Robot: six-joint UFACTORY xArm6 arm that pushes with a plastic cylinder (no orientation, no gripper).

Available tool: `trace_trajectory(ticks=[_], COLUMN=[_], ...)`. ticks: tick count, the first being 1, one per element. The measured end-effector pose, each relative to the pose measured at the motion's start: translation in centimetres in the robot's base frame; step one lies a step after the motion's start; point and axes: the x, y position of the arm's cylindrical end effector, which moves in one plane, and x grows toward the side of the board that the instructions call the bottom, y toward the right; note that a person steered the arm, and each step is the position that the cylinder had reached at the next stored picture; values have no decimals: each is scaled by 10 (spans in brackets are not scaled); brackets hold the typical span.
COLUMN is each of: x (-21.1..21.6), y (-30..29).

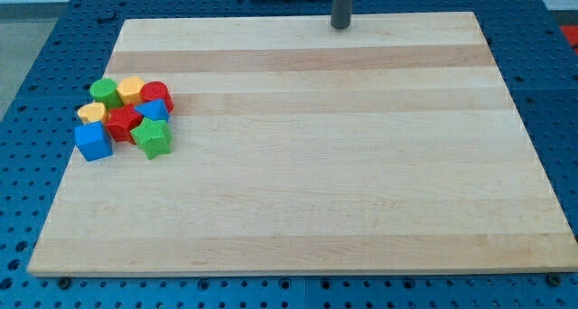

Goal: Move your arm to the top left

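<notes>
My tip (pixel 340 25) is the lower end of the dark rod at the view's top, a little right of centre, on the wooden board (pixel 307 182) near its top edge. It is far to the right of the blocks. The blocks are clustered at the view's left: a green cylinder (pixel 106 92), a yellow hexagonal block (pixel 131 89), a red cylinder (pixel 156 95), a yellow block (pixel 91 112), a red star-like block (pixel 123 122), a small blue block (pixel 156 110), a blue cube (pixel 93 140) and a green star-like block (pixel 153 137). They touch one another.
The board lies on a blue perforated table (pixel 36 83) that surrounds it on all sides. The arm's base shows partly at the view's top centre.
</notes>
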Motion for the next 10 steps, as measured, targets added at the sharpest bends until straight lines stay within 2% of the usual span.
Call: trace_trajectory(ticks=[4,5,8,10], x=[10,26,44,83], y=[-13,-19,-115,-185])
